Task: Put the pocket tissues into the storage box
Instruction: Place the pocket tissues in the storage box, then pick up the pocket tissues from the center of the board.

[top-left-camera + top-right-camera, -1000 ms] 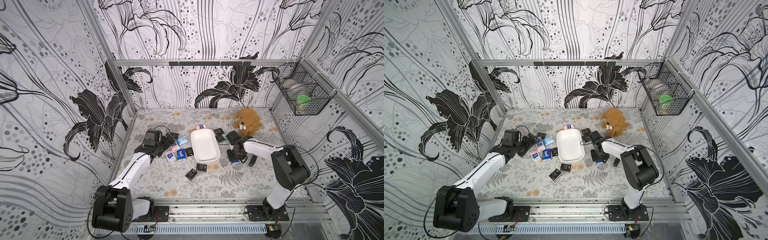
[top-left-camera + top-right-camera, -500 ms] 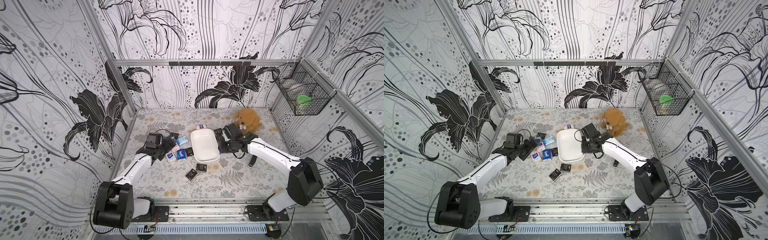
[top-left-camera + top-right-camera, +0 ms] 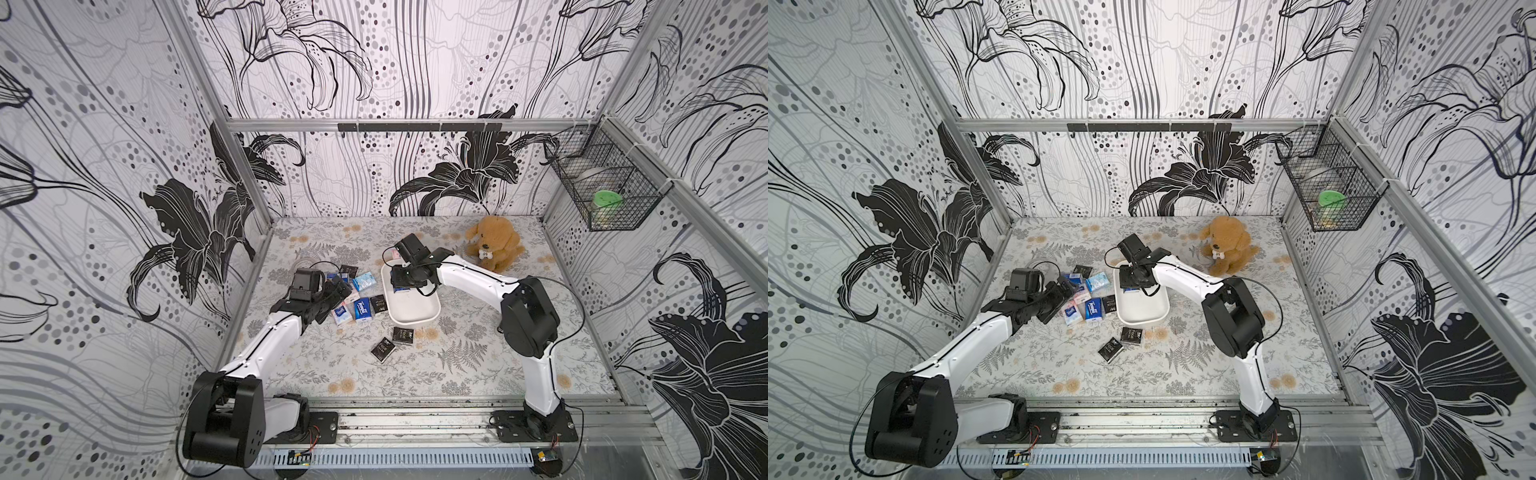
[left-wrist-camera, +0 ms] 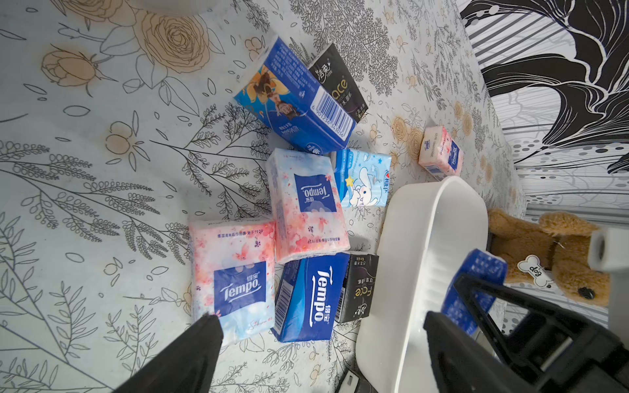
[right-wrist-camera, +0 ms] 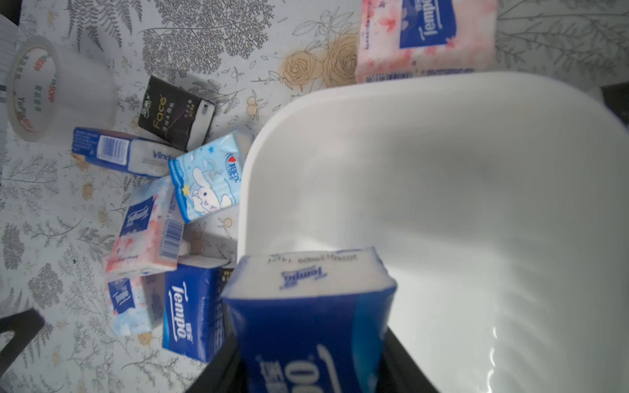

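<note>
Item: blue packet [image 5: 306,306], clamped in right gripper [image 3: 402,282] above box [image 5: 442,204] (placing step); next, release. Left gripper [image 4: 323,321]: fingers spread, empty, over loose packets [image 3: 357,307] at box's nine o'clock.

Right gripper [image 3: 402,286] sweeping left through frame centre: second ago down on mat [image 3: 457,374] right of storage box [image 3: 417,320], half second ago beside box's right rim, now hanging over box's upper end. Dark blue packet [image 5: 308,306] coming along, pinched between jaws, now up off mat, above white box floor. Right arm [image 3: 478,282] folding in, elbow swinging from lower right of frame back toward centre. Left gripper [image 3: 340,290] inching down-frame beside loose packets [image 3: 361,309] left of box.
</note>
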Controlling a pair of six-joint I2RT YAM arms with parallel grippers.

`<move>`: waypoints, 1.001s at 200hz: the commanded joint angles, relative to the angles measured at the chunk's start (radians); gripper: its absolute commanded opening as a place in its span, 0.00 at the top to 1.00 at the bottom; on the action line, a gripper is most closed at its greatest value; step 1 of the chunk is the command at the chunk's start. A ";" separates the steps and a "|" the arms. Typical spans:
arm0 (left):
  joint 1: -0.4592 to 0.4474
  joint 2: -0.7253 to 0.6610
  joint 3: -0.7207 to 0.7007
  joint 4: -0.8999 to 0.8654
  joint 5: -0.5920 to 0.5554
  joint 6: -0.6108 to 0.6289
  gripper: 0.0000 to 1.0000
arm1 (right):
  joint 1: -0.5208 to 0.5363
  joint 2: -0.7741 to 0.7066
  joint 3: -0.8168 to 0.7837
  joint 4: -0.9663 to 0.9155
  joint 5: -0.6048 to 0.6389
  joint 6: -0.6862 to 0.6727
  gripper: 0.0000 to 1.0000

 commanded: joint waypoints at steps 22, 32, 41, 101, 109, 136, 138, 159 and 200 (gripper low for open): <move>0.000 -0.029 -0.014 -0.019 -0.020 0.038 0.03 | 0.002 0.115 0.137 -0.068 0.026 -0.001 0.46; 0.000 -0.033 -0.013 -0.024 -0.021 0.041 0.03 | 0.002 0.136 0.157 -0.078 0.031 0.002 0.45; -0.001 -0.036 -0.012 -0.027 -0.022 0.043 0.03 | 0.002 0.149 0.169 -0.078 0.033 0.005 0.45; -0.001 -0.037 -0.004 -0.041 -0.023 0.048 0.03 | 0.002 0.122 0.172 -0.044 0.037 -0.011 0.27; 0.001 -0.037 -0.004 -0.040 -0.022 0.046 0.03 | 0.002 0.100 0.161 -0.046 0.049 -0.017 0.27; 0.000 -0.033 -0.002 -0.031 -0.006 0.043 0.03 | -0.001 0.005 0.093 -0.047 0.098 -0.046 0.27; 0.000 -0.031 -0.002 -0.030 -0.003 0.043 0.03 | -0.001 -0.003 0.086 -0.047 0.102 -0.049 0.27; -0.001 -0.018 0.005 -0.016 0.018 0.037 0.03 | -0.014 -0.081 0.020 -0.050 0.126 -0.073 0.26; -0.018 0.014 0.036 -0.008 0.031 0.029 0.03 | -0.085 -0.199 -0.105 -0.098 0.145 -0.136 0.26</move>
